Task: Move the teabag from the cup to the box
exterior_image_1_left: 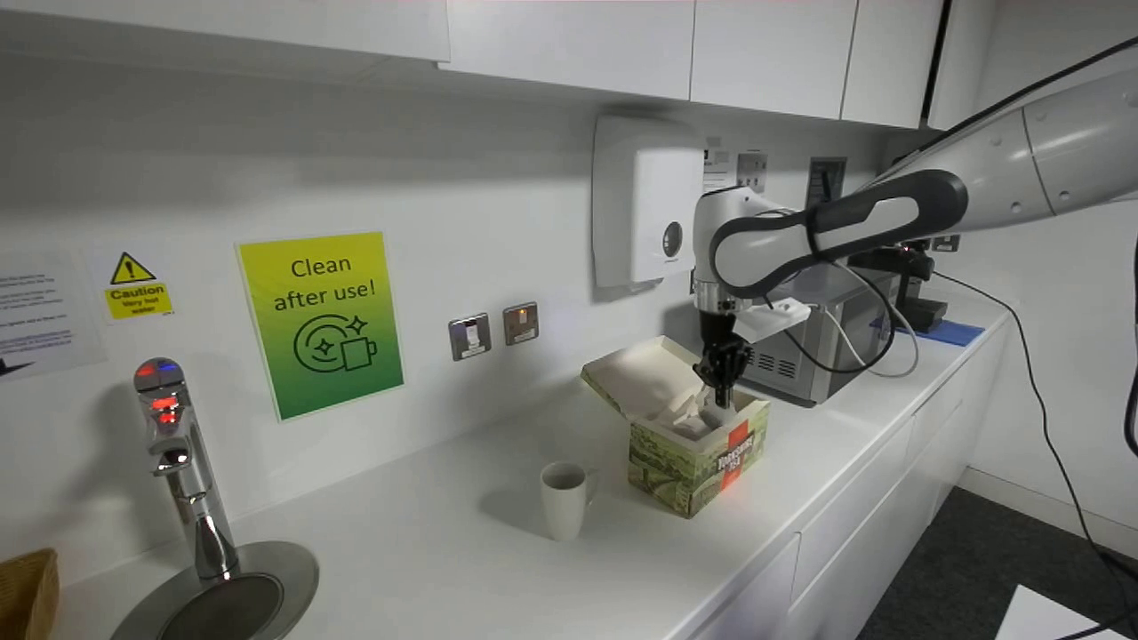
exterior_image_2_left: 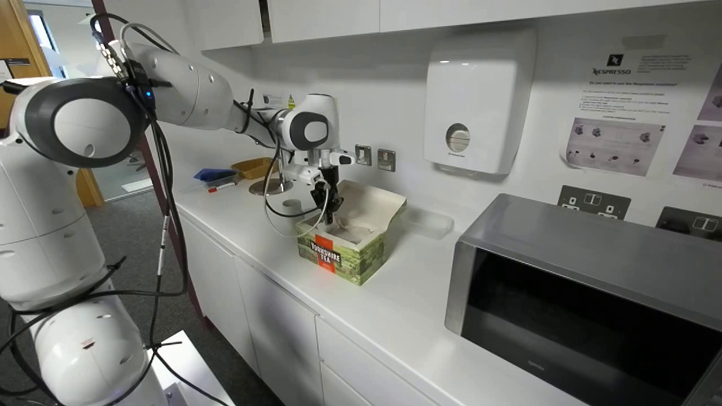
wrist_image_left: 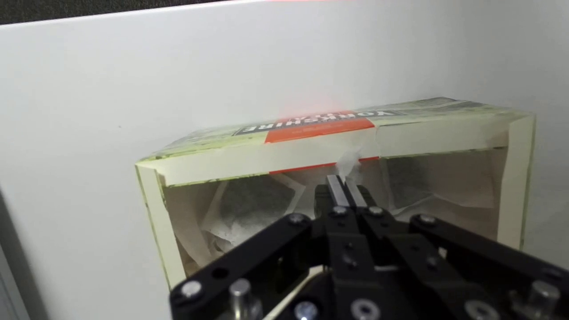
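Fingers [wrist_image_left: 337, 191] of a robot arm [exterior_image_1_left: 987, 164], closed together, pinch what appears to be a teabag [wrist_image_left: 349, 163] over a box [exterior_image_1_left: 658, 467], its lid [exterior_image_1_left: 645, 378] raised, on a white tabletop [exterior_image_1_left: 427, 569]. The cup [exterior_image_1_left: 564, 511] stands upright near the box, not touching it. Removal from the cup and the carry to the box look complete; releasing the teabag inside the box, then lifting clear, appear to remain.

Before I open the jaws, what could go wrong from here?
The teabag could snag on the rim of the box; in the wrist view it overlaps that edge. Pinched at the tips of the closed jaws, it might also cling when they part. The raised lid stands beside the jaws, so sideways drift could knock it.
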Available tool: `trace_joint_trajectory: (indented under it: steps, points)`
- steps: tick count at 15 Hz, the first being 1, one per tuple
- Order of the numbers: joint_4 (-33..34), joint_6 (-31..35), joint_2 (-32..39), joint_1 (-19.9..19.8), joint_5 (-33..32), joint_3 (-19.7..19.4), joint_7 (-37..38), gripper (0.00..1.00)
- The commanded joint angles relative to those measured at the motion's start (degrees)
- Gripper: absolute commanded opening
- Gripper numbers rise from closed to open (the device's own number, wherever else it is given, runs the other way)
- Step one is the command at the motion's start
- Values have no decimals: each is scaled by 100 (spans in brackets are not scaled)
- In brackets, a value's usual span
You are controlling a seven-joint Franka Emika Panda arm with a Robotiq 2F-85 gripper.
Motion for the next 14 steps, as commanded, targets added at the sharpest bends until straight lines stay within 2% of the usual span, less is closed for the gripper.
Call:
trace_joint_trajectory:
  steps: [1, 8, 9, 10, 14]
  points:
    - [142, 202, 116, -10, 153, 33, 78, 0]
    - [318, 531, 397, 64, 243, 127, 24, 0]
    - [336, 535, 426, 71, 261, 130, 18, 10]
    - [340, 537, 445, 81, 275, 135, 0, 27]
    - [359, 570, 498, 150, 352, 219, -39, 55]
